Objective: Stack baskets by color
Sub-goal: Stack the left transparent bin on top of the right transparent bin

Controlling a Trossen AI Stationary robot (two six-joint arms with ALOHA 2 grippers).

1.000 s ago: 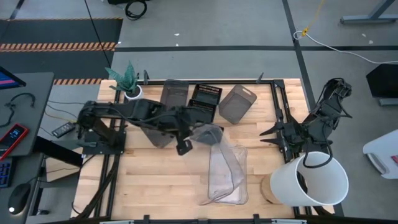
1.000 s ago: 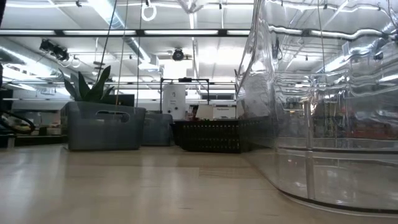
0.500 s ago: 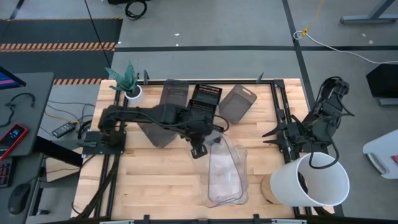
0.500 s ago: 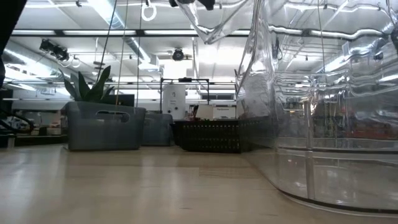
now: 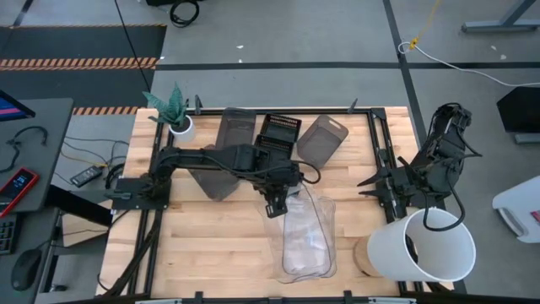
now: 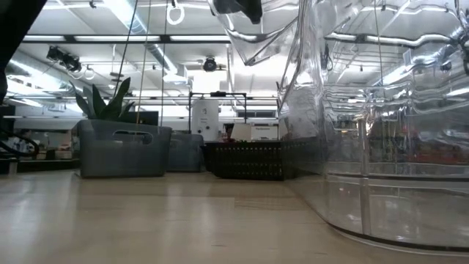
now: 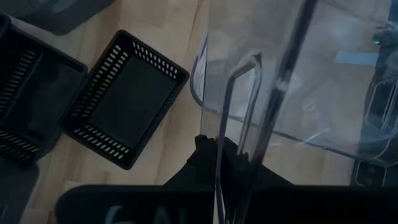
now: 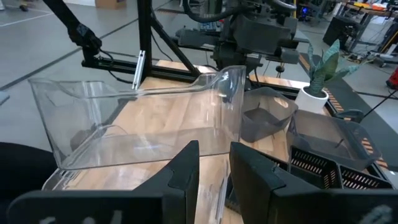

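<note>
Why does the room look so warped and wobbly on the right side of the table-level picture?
In the low view, the camera looks through a clear basket standing close to it, so its curved walls bend the ceiling lights into wavy streaks. The grey basket farther back shows undistorted. In the left wrist view, the clear basket held by the left gripper throws bright edge lines over the table.

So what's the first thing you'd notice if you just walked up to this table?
Probably the see-through basket hanging in the air over the middle of the table, pinched by its rim in the left gripper. Right under it sits a stack of clear baskets. You'd also spot the big white bucket at the table's right edge, by the waiting right gripper.
</note>
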